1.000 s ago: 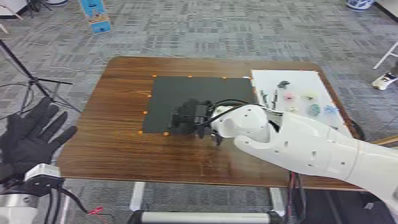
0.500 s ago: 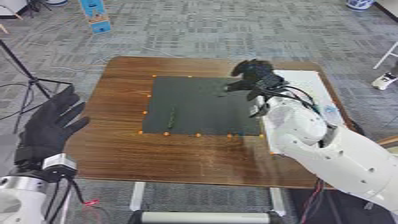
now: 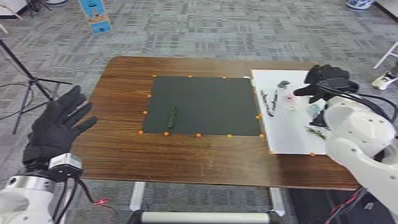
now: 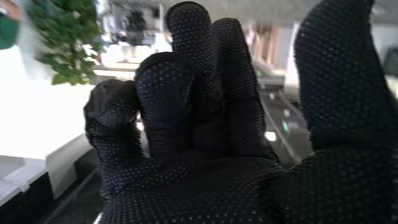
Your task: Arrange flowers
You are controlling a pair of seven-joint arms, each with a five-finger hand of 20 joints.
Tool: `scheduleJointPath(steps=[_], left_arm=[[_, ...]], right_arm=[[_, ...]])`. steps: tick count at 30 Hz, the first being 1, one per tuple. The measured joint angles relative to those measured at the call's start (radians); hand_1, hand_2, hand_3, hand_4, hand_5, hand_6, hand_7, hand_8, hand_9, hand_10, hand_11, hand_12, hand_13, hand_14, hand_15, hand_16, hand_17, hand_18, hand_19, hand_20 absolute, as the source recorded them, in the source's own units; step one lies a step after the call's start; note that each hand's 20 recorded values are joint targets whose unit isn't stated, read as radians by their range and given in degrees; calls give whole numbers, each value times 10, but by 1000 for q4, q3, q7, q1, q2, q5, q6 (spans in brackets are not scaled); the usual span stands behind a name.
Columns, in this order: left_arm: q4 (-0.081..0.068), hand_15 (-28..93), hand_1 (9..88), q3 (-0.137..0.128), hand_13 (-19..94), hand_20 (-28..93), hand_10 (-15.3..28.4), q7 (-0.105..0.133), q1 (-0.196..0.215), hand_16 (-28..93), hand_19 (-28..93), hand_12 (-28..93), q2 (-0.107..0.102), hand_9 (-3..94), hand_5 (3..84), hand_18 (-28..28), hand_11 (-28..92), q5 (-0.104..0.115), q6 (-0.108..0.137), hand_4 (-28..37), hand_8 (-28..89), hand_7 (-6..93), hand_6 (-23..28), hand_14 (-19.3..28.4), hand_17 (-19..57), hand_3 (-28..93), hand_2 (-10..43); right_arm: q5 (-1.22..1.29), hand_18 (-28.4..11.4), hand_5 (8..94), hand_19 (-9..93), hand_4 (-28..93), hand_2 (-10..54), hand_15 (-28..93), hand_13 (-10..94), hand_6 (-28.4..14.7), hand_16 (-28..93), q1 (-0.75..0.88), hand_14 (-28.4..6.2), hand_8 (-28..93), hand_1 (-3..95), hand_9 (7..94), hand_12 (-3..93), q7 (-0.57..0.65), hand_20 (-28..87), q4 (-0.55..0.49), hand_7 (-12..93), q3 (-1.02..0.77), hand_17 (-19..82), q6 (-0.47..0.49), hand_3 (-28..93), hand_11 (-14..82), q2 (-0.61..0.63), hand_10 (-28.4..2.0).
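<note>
Green stem (image 3: 172,118) lay on black mat's (image 3: 218,102) left part. Right hand (image 3: 329,80), open, overhung white board's (image 3: 289,142) far right, beside pink flower (image 3: 290,97). Left hand (image 3: 53,120) open, at table's (image 3: 178,162) left edge.

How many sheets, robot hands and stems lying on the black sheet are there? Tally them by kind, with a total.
Sheets: 2, one black, one white
Robot hands: 2, left hand and right hand
Stems on the black sheet: 1, a green stem
Total: 5
</note>
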State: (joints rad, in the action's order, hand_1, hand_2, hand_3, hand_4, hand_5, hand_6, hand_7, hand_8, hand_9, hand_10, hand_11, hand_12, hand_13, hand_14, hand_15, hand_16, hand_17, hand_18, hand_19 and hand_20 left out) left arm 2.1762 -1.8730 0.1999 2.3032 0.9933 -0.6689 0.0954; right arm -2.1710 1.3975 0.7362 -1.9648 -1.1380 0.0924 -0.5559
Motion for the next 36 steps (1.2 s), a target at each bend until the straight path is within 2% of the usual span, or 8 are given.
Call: scheduleJointPath(steps=[11,20,22,25,29,32,34,36], left_arm=[[8,115,251,-3,181,91,96,7,36,54,393,162,21,214,264,220,132,8,-1,-283,-91,167,21,126,-109,599,-95],[9,114,251,-5,181,91,96,7,37,55,392,163,26,215,265,219,130,8,-3,-283,-91,167,21,127,-109,598,-95],[9,114,252,-4,181,92,96,7,36,56,392,164,25,215,264,219,131,9,-3,-283,-91,167,21,127,-109,597,-95],[8,114,252,-3,181,92,96,7,35,56,393,164,23,215,265,219,131,11,-4,-283,-91,167,21,127,-109,596,-95],[7,114,253,-1,182,92,96,7,30,56,392,163,20,215,265,219,130,11,-5,-283,-91,167,21,127,-109,595,-94],[6,116,254,1,182,92,96,7,27,56,393,163,17,216,265,220,130,12,-5,-283,-91,166,21,127,-109,596,-94],[6,116,254,1,182,92,96,7,27,55,393,163,17,215,265,220,131,12,-5,-283,-91,166,21,127,-109,595,-93],[6,116,254,1,182,92,96,6,27,55,393,163,17,215,265,220,131,13,-5,-283,-90,167,21,127,-109,593,-93]], right_arm=[[-24,-225,583,887,-283,-95,793,568,-26,360,473,-126,-102,448,625,294,95,551,-152,176,-463,293,8,469,376,4,-122],[-9,-224,589,888,-280,-95,797,572,-25,351,624,-124,-103,532,632,290,114,549,-115,179,-465,295,14,289,381,-27,-124],[-7,-223,590,888,-280,-95,797,574,-24,353,623,-124,-104,527,633,290,114,549,-102,182,-439,295,17,303,381,-33,-124],[-11,-224,590,889,-282,-95,796,575,-23,354,606,-123,-104,496,633,291,119,547,-78,184,-397,296,17,403,382,-36,-123],[-22,-223,605,892,-283,-95,796,582,-15,351,586,-119,-110,398,645,292,133,544,-38,205,-368,301,17,630,390,-33,-124],[-23,-217,637,898,-283,-95,796,603,3,353,588,-107,-108,383,668,324,142,535,-24,286,-373,317,30,753,467,-28,-117],[-25,-213,646,903,-283,-95,791,618,6,360,590,-97,53,421,682,390,146,528,-20,342,-374,328,33,720,482,-26,-113],[-30,-211,656,907,-283,-95,789,629,6,364,588,-93,92,440,691,413,148,527,-14,383,-369,335,33,698,492,-25,-112]])
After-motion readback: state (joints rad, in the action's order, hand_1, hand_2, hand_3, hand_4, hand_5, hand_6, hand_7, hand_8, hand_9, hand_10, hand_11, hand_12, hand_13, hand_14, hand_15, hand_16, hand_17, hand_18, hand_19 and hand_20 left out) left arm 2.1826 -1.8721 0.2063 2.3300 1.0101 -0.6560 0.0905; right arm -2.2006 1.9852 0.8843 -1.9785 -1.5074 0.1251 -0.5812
